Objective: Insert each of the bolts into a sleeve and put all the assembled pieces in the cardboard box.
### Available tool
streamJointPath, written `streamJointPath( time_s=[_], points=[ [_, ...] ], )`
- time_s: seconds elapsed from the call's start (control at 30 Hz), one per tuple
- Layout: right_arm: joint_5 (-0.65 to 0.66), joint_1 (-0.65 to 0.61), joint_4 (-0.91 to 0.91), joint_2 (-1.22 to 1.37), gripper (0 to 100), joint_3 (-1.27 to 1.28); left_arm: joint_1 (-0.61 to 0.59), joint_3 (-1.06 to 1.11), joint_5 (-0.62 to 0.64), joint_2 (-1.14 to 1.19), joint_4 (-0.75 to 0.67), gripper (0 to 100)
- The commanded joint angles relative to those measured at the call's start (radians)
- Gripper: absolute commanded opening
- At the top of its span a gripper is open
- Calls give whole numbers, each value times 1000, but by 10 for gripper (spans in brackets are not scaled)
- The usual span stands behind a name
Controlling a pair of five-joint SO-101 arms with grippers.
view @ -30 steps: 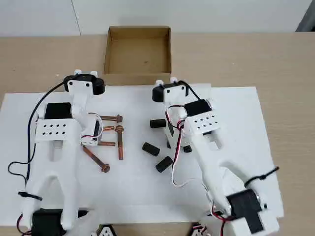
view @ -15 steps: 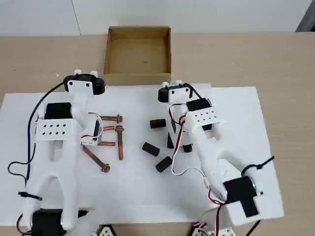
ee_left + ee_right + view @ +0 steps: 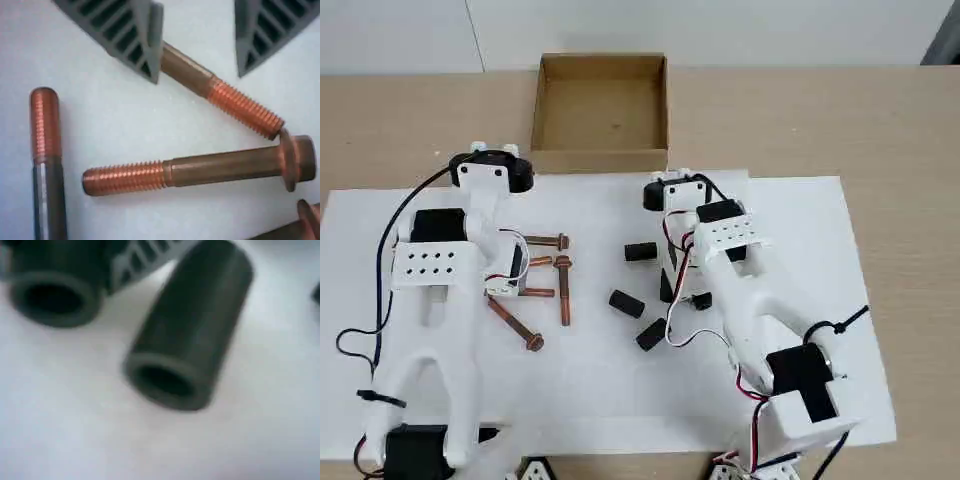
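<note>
High view: my left gripper (image 3: 510, 275) hangs over a loose cluster of copper bolts (image 3: 564, 290) on a white sheet (image 3: 800, 230). My right gripper (image 3: 672, 285) sits low among the black sleeves (image 3: 626, 302). So each arm is nearest its own kind of part. The cardboard box (image 3: 603, 110) lies beyond both grippers, with nothing assembled in it yet. Left wrist view: the jaws stand apart, holding nothing. The nearest bolt (image 3: 220, 95) lies slantwise across the gap between them. One fingertip (image 3: 135, 40) covers part of its plain shank, and its threaded end points out toward the other jaw. Its long axis therefore crosses the closing line at an angle, not squarely. A second bolt (image 3: 200, 170) lies just past that threaded end, its flanged head touching it or nearly so. A third bolt (image 3: 45, 160) lies apart, on the covered-shank side. I judge the grasp depends on squaring the jaws to that slanted shank. Right wrist view: one lying sleeve (image 3: 190, 335) rests just ahead of the jaws, its bore open toward the camera. Another sleeve (image 3: 55, 290) lies against a ribbed jaw piece. I cannot tell whether these jaws are apart or closed.
</note>
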Motion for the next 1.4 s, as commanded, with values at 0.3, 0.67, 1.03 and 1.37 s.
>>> streamJointPath(
  time_s=[0.3,0.67,1.03,1.37],
  points=[
    [28,2,147,-260,2,-89,0,-67,-23,-6,40,100],
    [66,249,288,-377,2,-140,26,-354,-75,143,213,32],
    [63,283,329,-384,2,-138,98,-509,54,496,236,21],
    [64,285,329,-380,2,-137,216,-547,218,532,173,22]
  ],
)
